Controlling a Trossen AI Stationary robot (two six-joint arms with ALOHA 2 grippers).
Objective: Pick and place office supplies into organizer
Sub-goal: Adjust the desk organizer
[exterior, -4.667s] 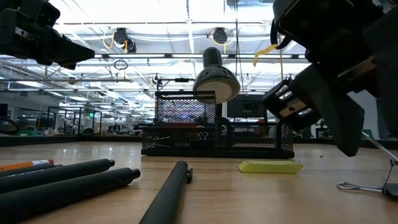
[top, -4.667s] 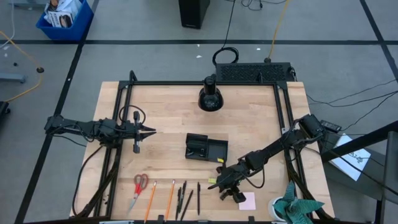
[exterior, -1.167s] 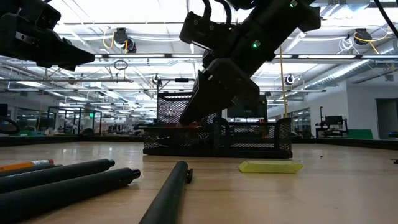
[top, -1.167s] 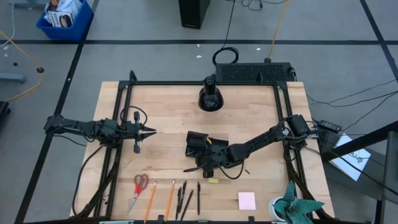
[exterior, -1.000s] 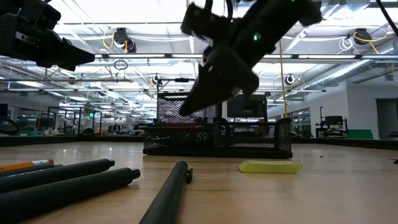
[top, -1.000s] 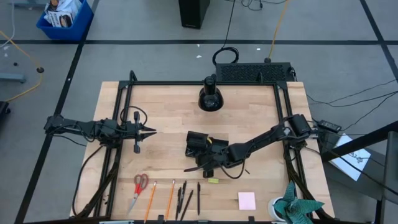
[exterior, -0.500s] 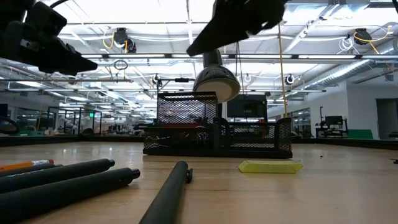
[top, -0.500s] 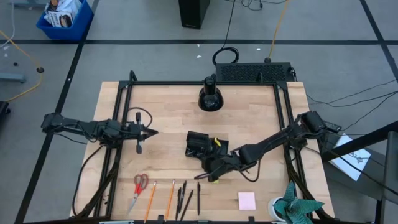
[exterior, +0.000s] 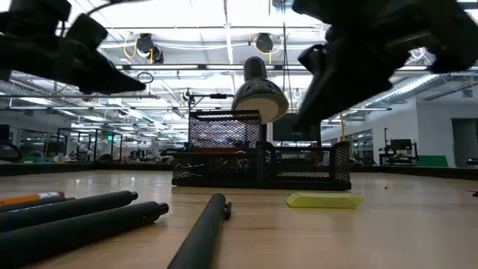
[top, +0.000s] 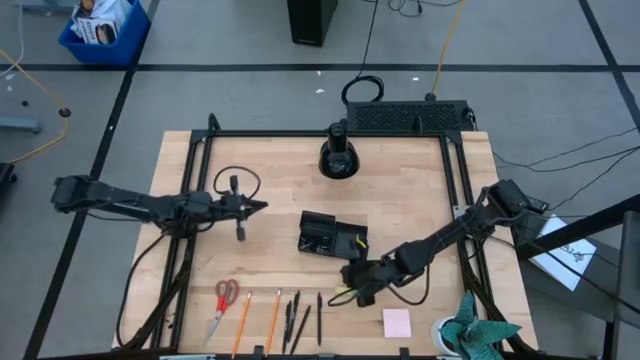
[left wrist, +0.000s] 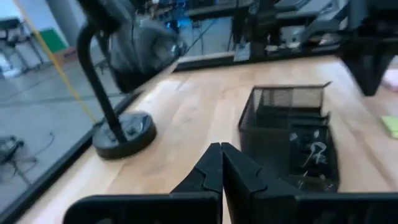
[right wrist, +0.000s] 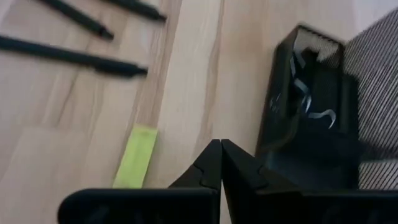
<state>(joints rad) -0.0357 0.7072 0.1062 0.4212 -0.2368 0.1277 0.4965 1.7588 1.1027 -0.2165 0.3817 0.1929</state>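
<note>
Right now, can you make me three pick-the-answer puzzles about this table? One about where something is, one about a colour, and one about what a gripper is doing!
1. Where is the sticky-note pad?
A. inside the organizer
B. on the bare table near the front edge
C. under the lamp

2. What colour are the scissors' handles?
A. red
B. blue
C. green

3. How are the right gripper's fingers?
A. wide open
B. shut on a pen
C. shut, holding nothing

Answers:
1. B, the high view shows it flat on the wood, apart from the organizer.
2. A, the scissors show red loops.
3. C, in the right wrist view the right gripper has its tips pressed together with nothing between them.
</note>
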